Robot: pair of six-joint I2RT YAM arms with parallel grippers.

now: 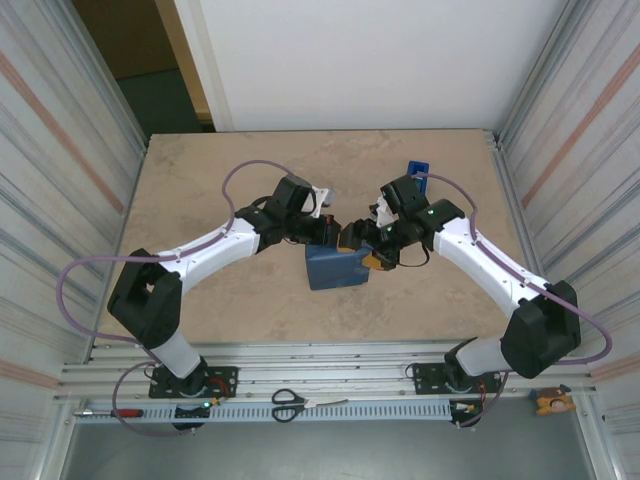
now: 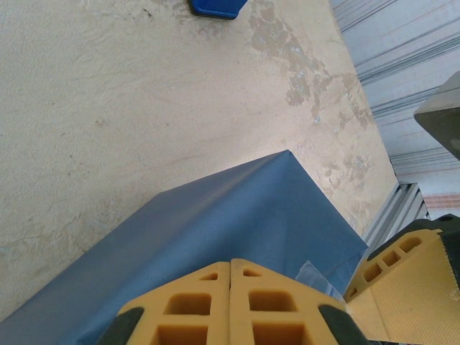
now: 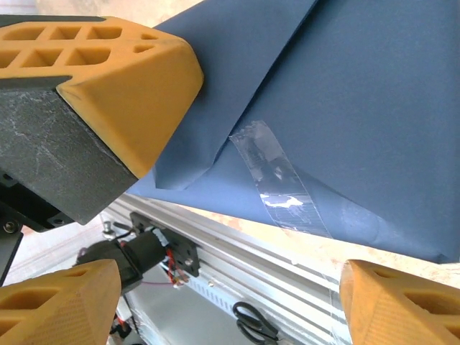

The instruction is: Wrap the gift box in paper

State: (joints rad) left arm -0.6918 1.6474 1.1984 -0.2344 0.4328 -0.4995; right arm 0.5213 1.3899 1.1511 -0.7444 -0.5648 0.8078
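top external shows the paper, folded dark blue into a box shape, mid-frame on the table, left gripper closed tight at its upper edge, right gripper spread wide at its upper right corner.

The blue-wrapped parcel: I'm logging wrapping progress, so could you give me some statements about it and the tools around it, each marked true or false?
1. The paper is folded into a box-shaped parcel resting on the table. True.
2. A strip of clear tape lies across a folded flap of the paper. True.
3. The left gripper is wide open. False: its fingers are pressed together, shut.
4. The scissors lie on the parcel. False: they lie on the metal rail at the near edge, between the arm bases.
5. The tape dispenser touches the parcel. False: it stands apart, toward the far right of the table.
6. The right gripper is open. True.
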